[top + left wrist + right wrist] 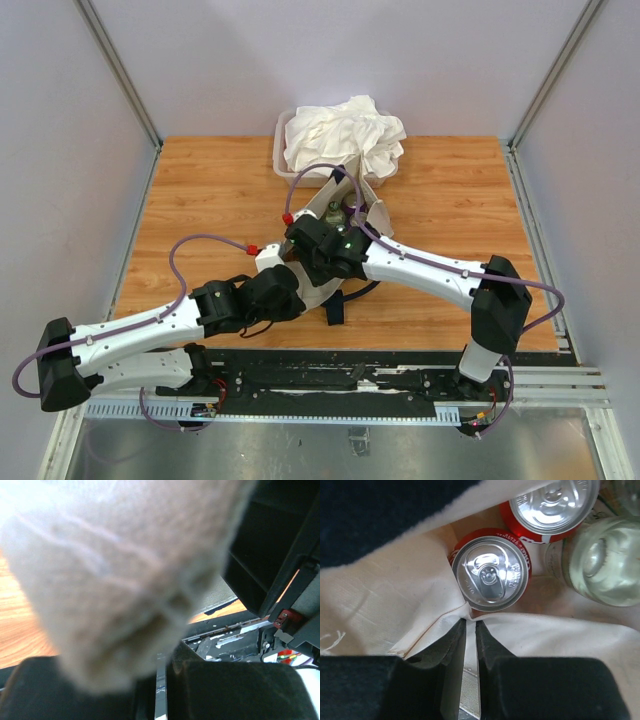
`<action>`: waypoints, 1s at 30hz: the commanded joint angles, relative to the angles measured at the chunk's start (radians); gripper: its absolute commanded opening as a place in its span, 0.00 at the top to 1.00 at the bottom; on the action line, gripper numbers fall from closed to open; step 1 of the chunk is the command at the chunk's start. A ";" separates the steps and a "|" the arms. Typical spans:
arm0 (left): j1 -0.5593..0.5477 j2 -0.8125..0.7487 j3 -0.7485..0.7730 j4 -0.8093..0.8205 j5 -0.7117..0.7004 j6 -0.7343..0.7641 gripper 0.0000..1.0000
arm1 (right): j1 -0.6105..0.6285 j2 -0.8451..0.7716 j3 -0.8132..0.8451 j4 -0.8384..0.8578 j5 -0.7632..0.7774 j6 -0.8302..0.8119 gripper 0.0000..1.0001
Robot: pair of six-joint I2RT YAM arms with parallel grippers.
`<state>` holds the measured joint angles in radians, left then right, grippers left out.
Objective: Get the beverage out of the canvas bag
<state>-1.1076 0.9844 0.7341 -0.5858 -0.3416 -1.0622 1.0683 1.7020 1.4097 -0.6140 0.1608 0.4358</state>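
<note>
Bag (380, 215): open, two red cans (490, 572) inside.
Right claw (471, 625): slightly open at bag rim.
Left claw (160, 662): clamped on bag cloth.

So the white left arm (140, 335) lay low, reaching forward and over to its right. The black two-finger left tool (161, 662) at its end was clamped tight on a fold of the cream canvas bag (115, 570). The white right arm (430, 268) stretched from its black shoulder block across to its left, black wrist (335, 250) tipped downward. The black right tool (470, 625) pointed down too, fingers (492, 645) pressed close with only a thin slit between them. The two wrists sat just beside each other.
</note>
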 commanded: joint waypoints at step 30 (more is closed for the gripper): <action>-0.003 0.030 0.022 -0.057 0.041 0.025 0.99 | 0.010 -0.052 0.199 -0.260 0.051 0.010 0.53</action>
<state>-1.1076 0.9985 0.7418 -0.6476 -0.3302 -1.0508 1.0668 1.7191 1.5703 -0.8299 0.1196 0.4511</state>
